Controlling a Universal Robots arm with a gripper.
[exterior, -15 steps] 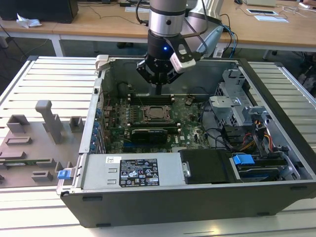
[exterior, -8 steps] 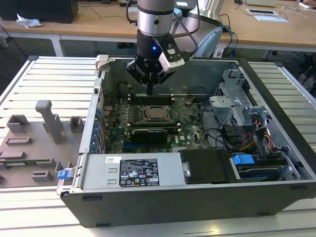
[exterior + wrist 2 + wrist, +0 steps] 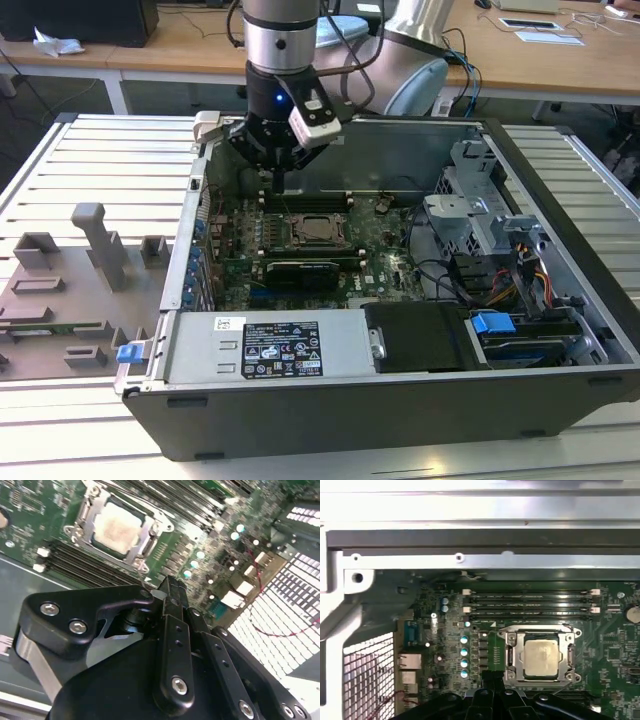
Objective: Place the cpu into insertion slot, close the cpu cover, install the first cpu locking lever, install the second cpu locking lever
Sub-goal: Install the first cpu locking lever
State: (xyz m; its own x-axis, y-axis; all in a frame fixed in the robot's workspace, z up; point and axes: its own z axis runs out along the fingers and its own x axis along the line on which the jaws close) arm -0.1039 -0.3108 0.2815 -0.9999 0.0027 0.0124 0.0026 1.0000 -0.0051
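- The cpu [image 3: 541,658], a pale square chip, lies flat in its socket on the green motherboard [image 3: 385,262], about mid-board inside the open computer case [image 3: 560,190].
- The cpu cover [image 3: 512,656] lies down flat around it as a silver frame, with the chip's top showing through the open window. In the second wrist view the cpu [image 3: 119,527] and the cpu cover [image 3: 146,541] look the same.
- Whether the thin locking levers are latched cannot be told.
- The gripper [image 3: 278,185] hangs over the far part of the board, toward the exterior view's left of the socket. It is apart from the chip, with its black fingers pressed together and nothing between them; the closed tips also show in both wrist views [image 3: 169,584] [image 3: 492,679].
- Black memory slots [image 3: 530,602] run just beyond the socket, on its far side.
- A black card [image 3: 300,272] sits just on the near side of the socket.
- A grey power supply [image 3: 200,345] with a white label fills the case's near edge.
- The case rests on a slatted metal desk [image 3: 100,150]; grey fixture blocks [image 3: 100,245] stand on it at the exterior view's left.
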